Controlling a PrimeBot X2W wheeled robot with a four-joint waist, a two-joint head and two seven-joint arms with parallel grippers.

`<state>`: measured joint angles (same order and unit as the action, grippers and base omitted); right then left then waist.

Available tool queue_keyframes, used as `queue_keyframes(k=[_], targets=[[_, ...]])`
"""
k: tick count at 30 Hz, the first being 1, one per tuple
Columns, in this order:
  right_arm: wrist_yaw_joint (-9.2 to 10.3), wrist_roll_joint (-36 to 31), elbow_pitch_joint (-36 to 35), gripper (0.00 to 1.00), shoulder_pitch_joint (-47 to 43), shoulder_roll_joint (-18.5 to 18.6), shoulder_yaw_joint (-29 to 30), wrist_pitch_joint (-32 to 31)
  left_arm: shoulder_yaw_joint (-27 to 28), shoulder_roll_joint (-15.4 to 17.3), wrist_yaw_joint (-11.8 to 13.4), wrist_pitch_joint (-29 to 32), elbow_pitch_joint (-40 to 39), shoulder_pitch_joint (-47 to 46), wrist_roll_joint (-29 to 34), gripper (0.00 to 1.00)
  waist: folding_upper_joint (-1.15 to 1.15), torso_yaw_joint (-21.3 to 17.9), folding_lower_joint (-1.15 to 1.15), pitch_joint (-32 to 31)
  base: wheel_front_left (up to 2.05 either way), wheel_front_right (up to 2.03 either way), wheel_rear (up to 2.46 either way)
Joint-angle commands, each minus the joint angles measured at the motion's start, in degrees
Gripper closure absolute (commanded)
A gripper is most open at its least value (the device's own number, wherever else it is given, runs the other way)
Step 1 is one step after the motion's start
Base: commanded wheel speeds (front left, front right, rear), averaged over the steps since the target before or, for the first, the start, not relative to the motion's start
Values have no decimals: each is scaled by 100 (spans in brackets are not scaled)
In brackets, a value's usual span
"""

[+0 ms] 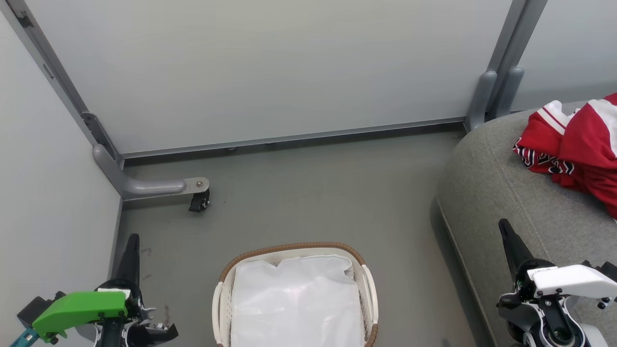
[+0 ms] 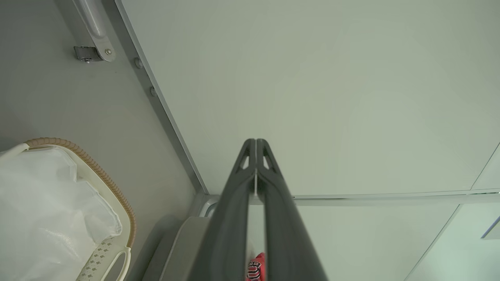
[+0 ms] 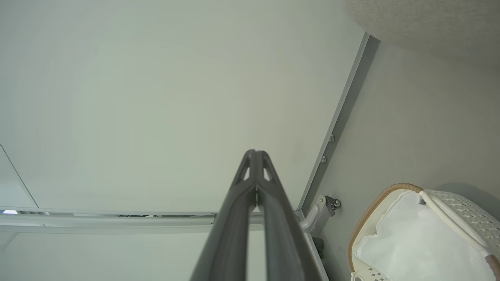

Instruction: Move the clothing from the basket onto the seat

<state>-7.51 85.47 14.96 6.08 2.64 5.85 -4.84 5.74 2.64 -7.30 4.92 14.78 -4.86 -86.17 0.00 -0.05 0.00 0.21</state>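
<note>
Nearest the robot, the left gripper (image 1: 133, 240) sits low at the left beside a green housing (image 1: 79, 306), its two dark fingers pressed together into one spike with nothing between them. The right gripper (image 1: 504, 225) sits low at the right under a white housing (image 1: 571, 279), its fingers likewise together and holding nothing. It hangs over the near edge of the seat (image 1: 487, 193). Between the two grippers the basket (image 1: 289, 248) stands on the grey floor (image 1: 313, 193). Its brown woven rim curves along the far side, and a white handle shows on each side. A crumpled white liner (image 1: 294, 299) covers its inside. A strip of bare floor separates the basket from the seat, whose rounded corner bulges out to the right. Further back on the seat, at the far right, the clothing (image 1: 573, 140) lies in a rumpled red-and-white heap that the picture's edge cuts off. A band of black-and-white lettering shows along its left side. The heap is well apart from both grippers and from the basket. To the far left a black caster (image 1: 199, 202) on a grey bracket (image 1: 144, 185) stands on the floor, clear of the basket. Pale panels (image 1: 270, 72) in grey frames close off the far side and the left. Two grey posts (image 1: 487, 96) rise just behind the seat's corner.
</note>
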Motion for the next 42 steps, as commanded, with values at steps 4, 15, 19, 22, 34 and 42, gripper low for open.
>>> queue_keyframes(k=[4, 15, 19, 22, 34, 42], targets=[[3, 248, -64, 100, 23, 35, 38, -77, 52, 39, -28, 61, -56, -134, -230, 100, 0, 1, 0, -1, 0, 0, 0], [4, 669, -107, 100, 18, 39, 78, -183, 96, 42, -33, 170, -83, -179, -611, 100, 0, 4, 0, -3, 0, 0, 0], [4, 703, -112, 100, 17, 39, 81, -190, 98, 41, -34, 189, -81, -166, -628, 100, 0, 5, 0, -3, 0, 0, 0], [4, 703, -111, 100, 17, 39, 81, -190, 98, 41, -34, 189, -81, -166, -628, 100, 0, 5, 0, -3, 0, 0, 0], [4, 703, -110, 100, 16, 39, 80, -189, 99, 41, -34, 189, -82, -166, -628, 100, 0, 5, 0, -3, 0, 0, 0], [4, 704, -110, 100, 16, 39, 79, -189, 96, 41, -34, 189, -82, -166, -629, 100, 0, 5, 0, -3, 0, 0, 0]])
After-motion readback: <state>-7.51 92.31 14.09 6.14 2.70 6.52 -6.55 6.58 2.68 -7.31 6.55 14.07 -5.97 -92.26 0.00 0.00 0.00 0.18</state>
